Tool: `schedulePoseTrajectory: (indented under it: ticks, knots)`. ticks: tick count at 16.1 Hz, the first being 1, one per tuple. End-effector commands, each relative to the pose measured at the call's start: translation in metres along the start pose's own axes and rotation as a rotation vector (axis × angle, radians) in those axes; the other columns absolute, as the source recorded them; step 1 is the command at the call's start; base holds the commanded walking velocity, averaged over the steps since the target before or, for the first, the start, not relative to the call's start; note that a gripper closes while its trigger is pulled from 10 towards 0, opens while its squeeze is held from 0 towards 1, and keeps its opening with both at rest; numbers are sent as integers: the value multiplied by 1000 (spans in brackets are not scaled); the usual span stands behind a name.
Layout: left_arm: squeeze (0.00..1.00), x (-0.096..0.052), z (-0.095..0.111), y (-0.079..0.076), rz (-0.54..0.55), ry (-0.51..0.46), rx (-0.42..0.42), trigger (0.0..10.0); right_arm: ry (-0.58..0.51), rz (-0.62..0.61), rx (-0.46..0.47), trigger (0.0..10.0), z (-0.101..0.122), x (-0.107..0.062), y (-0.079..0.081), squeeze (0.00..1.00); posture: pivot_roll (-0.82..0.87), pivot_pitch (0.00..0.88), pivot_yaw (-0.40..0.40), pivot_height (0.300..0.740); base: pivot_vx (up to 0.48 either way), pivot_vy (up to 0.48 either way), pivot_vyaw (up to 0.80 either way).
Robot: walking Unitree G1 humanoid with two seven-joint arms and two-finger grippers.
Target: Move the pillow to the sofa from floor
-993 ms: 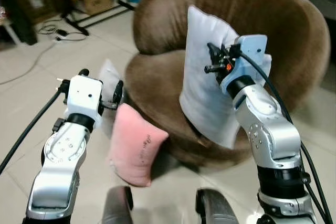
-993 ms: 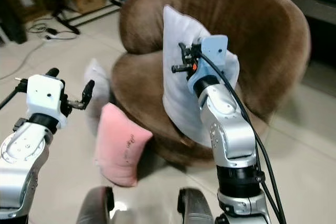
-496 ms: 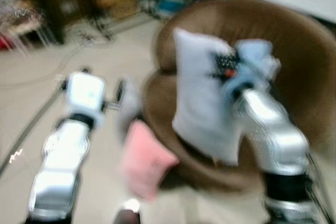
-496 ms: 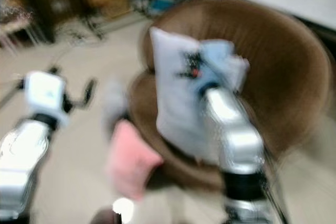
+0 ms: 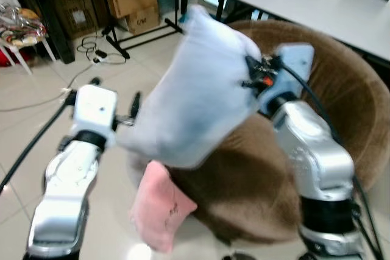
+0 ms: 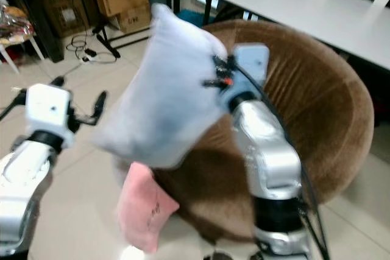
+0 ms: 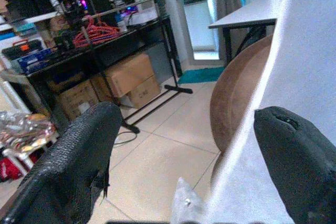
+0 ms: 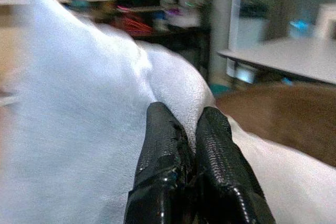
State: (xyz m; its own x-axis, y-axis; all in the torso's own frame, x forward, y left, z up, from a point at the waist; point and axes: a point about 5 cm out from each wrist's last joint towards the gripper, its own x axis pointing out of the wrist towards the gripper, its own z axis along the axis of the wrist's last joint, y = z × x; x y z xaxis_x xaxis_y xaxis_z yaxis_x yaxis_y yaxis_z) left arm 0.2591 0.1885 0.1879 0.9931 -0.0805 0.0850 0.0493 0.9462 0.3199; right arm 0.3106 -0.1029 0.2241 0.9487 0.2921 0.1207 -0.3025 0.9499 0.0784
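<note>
A pale blue-white pillow [image 5: 195, 89] hangs in the air over the front of the round brown sofa chair [image 5: 341, 108]. My right gripper [image 5: 251, 76] is shut on its upper edge, and the right wrist view has both black fingers [image 8: 168, 150] pinched into the white fabric [image 8: 79, 103]. My left gripper [image 5: 125, 117] is open beside the pillow's lower left corner, with nothing between its fingers [image 7: 79, 150]. A pink pillow [image 5: 159, 214] leans on the floor against the sofa's front.
A white table [image 5: 317, 4] stands behind the sofa. Cardboard boxes [image 5: 131, 1] under a black rack, cables [image 5: 91, 50] and a stool with clutter [image 5: 21, 25] are at the back left. Tiled floor stretches to the left.
My right arm has swung the white pillow up and to the left, off the sofa seat and into the air. The camera tilted up, showing more of the room.
</note>
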Motion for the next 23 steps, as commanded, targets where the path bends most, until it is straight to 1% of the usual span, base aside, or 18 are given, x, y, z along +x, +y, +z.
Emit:
schedulePoseTrajectory:
  ticks: [1, 4, 6, 8, 11, 12, 13, 15, 16, 18, 21, 23]
  knots:
    - [0, 0, 0, -2, -5, 2, -4, 10000, -50, -24, -12, 10000, 9, -3, -4, 0, -73, 0, -17, 740, 0, 0, 0]
    - [0, -1, -2, -2, -8, 12, 3, 10000, -67, -41, 2, 10000, 11, -5, -6, 0, -80, 0, 2, 740, 0, 0, 0]
    - [0, 0, -5, -3, -2, 14, -1, 10000, -95, -72, 25, 10000, 15, -11, -13, 0, -89, 0, 18, 740, 0, 0, 0]
    - [0, -1, -8, -6, 8, 21, -12, 10000, -67, -94, 17, 10000, 13, -14, -20, 0, -96, 0, 20, 740, 0, 0, 0]
    - [0, -5, -14, -11, 22, 42, 16, 10000, -30, -125, 33, 10000, 5, -19, -29, 0, -88, 0, 15, 740, 0, 0, -800]
    - [0, -6, -14, -11, 26, 39, 21, 10000, -19, -142, 37, 10000, 2, -22, -32, 0, -84, 0, 15, 740, 0, 0, -800]
    - [0, -6, -14, -12, 20, 28, 33, 10000, -3, -155, 60, 10000, -4, -25, -35, 0, -82, 0, 13, 740, 0, 0, -800]
    - [0, -7, -14, -13, 7, 15, 48, 10000, 2, -169, 75, 10000, -7, -28, -37, 0, -80, 0, 15, 740, 0, 0, -800]
    - [0, -6, -13, -16, -8, 1, 52, 10000, 10, -188, 105, 10000, -11, -31, -40, 0, -80, 0, 22, 740, 0, 0, -800]
    - [0, -5, -12, -18, -32, -11, 48, 10000, 17, -198, 130, 10000, -15, -36, -42, 0, -81, 0, 30, 740, 0, 0, -800]
    - [0, -4, -12, -16, -44, -19, 43, 10000, 20, -199, 113, 10000, -18, -42, -45, 0, -84, 0, 35, 740, 0, 0, -800]
    - [0, -3, -14, -12, -42, -17, 48, 10000, 5, -193, 101, 10000, -17, -41, -45, 0, -87, 0, 40, 740, 0, 0, 0]
